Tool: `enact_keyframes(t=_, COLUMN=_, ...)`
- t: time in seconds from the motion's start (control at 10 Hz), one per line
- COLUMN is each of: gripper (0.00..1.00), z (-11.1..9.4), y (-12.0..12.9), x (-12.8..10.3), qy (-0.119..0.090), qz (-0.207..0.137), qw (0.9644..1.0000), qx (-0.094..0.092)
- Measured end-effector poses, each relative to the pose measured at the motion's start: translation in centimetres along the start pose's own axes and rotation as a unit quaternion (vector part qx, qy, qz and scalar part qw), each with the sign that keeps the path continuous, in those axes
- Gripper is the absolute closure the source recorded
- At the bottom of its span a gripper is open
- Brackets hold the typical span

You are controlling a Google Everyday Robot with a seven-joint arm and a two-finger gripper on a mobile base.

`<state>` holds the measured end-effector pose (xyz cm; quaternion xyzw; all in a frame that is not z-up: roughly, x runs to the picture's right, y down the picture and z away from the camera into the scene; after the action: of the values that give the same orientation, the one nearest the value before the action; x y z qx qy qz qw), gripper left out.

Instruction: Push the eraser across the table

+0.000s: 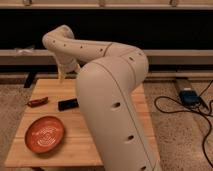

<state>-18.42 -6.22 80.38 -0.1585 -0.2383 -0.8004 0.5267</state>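
The black eraser (67, 104) lies flat on the light-wood table (49, 90), left of the middle. My big white arm bends over the table from the right front and hides the table's right half. My gripper (62, 75) hangs down from the wrist high above the table, about over the eraser, not touching it.
An orange plate (46, 134) sits at the table's front left. A reddish-brown elongated item (37, 102) lies at the left edge, next to the eraser. A blue box (189, 96) and black cables lie on the floor to the right. A dark wall with a ledge runs behind.
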Motion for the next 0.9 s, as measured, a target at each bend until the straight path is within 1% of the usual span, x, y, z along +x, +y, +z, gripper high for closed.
enact_keyframes(t=0.7, gripper=0.20, z=0.00, y=0.01, x=0.00, qy=0.000, qz=0.000, qw=1.0000, qx=0.000)
enact_keyframes(t=0.9, gripper=0.20, z=0.30, y=0.29, x=0.46, qy=0.001, qz=0.004, qw=1.0000, qx=-0.003)
